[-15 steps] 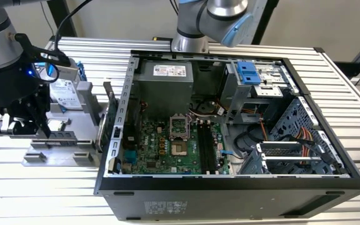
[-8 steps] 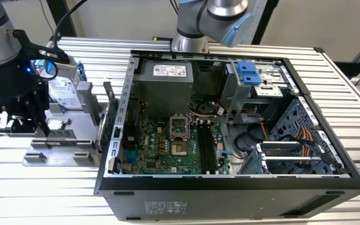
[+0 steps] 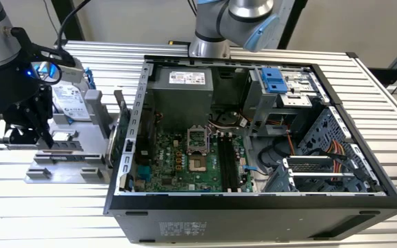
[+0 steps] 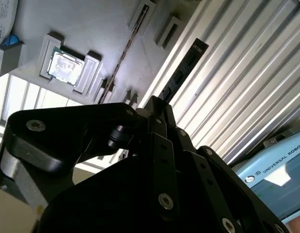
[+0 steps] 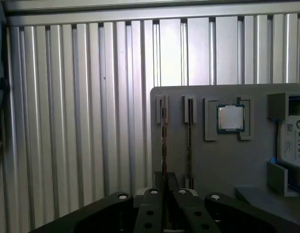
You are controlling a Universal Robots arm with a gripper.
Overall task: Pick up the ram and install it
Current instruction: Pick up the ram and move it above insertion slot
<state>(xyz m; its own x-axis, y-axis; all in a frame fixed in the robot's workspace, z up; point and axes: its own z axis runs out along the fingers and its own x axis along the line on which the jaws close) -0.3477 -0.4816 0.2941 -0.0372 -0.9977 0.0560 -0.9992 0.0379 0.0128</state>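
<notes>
gripper state: the gripper [image 4: 157, 104] is pinching its fingers together on a thin dark stick, which I'm reading as the ram [image 4: 185, 72].
ram position: it's running edge-on out past the fingertips, hanging over the gray parts tray [image 5: 223, 165] beside the case [image 3: 254, 206], well apart from the motherboard [image 3: 178, 165]. Can't tell if it's clear of its tray slot.
why this grip: the fingers are squeezing the flat faces, which is likely keeping the board upright for a straight push into a slot.
tray layout: it's standing a second stick [image 5: 190, 145] on edge in the neighbouring holder and cradling a CPU [image 5: 230, 118] and a hard drive [image 3: 67, 101]. The holders are probably keeping grip faces exposed.
target: the case is lying open, with the motherboard facing up and the memory slots [image 3: 227, 165] looking unfilled.
progress: judging the pick as underway, install not yet done.
</notes>
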